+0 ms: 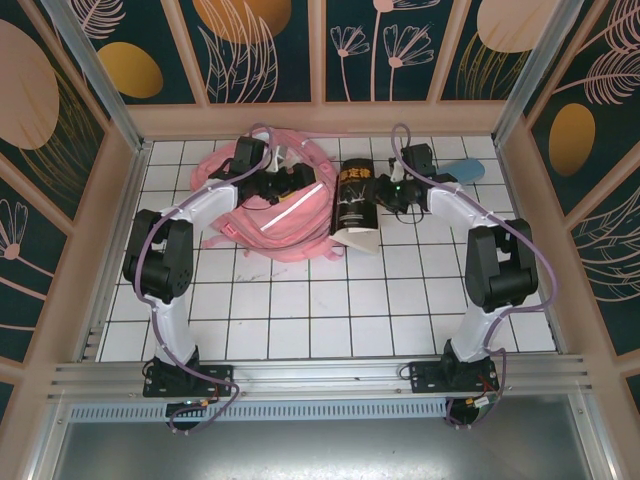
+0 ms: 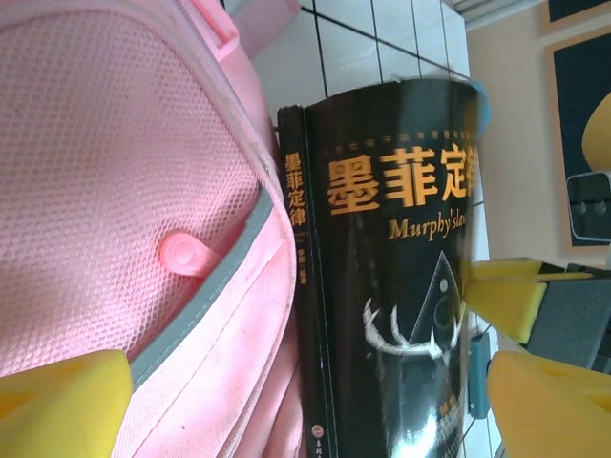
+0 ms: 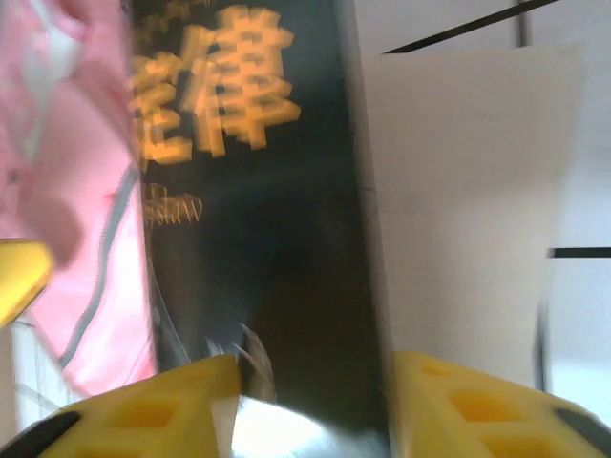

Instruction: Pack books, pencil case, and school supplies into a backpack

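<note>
blue pencil case (image 1: 463,170) near black book (image 1: 356,197)

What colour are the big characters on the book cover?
Orange-yellow, on the black cover of the book; clearest in the left wrist view.

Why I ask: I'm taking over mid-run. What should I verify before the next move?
1. Left gripper open: ok, its fingers are wide apart, spanning the backpack and the book.
2. Right gripper open: ok, its fingers are apart in front of the book's cover.
3. Book inside backpack: not ok, it sits outside with its spine against the pink fabric.
4. Backpack's main opening ready to take it: cannot tell.
5. Pencil case packed: not ok, it lies on the table, apart from the backpack.
</note>
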Robot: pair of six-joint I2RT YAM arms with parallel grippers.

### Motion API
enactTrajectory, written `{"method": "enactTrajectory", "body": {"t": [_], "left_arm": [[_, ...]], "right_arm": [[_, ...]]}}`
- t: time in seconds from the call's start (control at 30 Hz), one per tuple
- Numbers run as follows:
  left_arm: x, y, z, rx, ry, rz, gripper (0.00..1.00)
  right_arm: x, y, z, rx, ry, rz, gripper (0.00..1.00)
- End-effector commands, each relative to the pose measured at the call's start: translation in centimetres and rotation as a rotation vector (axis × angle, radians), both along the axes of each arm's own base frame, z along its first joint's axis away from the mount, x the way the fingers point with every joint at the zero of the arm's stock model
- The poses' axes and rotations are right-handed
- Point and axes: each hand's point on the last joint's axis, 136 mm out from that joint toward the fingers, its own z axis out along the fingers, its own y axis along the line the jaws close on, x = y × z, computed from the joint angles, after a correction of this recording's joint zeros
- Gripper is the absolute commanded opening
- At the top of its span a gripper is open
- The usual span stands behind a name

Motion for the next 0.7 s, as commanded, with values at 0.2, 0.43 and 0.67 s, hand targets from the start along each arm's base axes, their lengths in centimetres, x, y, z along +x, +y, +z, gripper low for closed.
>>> {"method": "enactTrajectory", "body": {"t": [0.2, 0.43, 0.67], "left_arm": [[-1.7, -2.2, -0.6, 0.05, 0.001, -0.055, 0.93], [-3.0, -5.7, -0.5, 0.059, 0.009, -0.109, 0.88], [-4.5, -9.7, -1.1, 0.064, 0.023, -0.162, 0.79]], "right_arm": [[-0.7, -3.7, -4.1, -0.157, 0.066, -0.158, 0.86], [-0.7, -4.5, -7.3, -0.152, 0.136, -0.179, 0.96], [-1.3, -6.7, -7.2, -0.21, 0.138, -0.237, 0.94]]}}
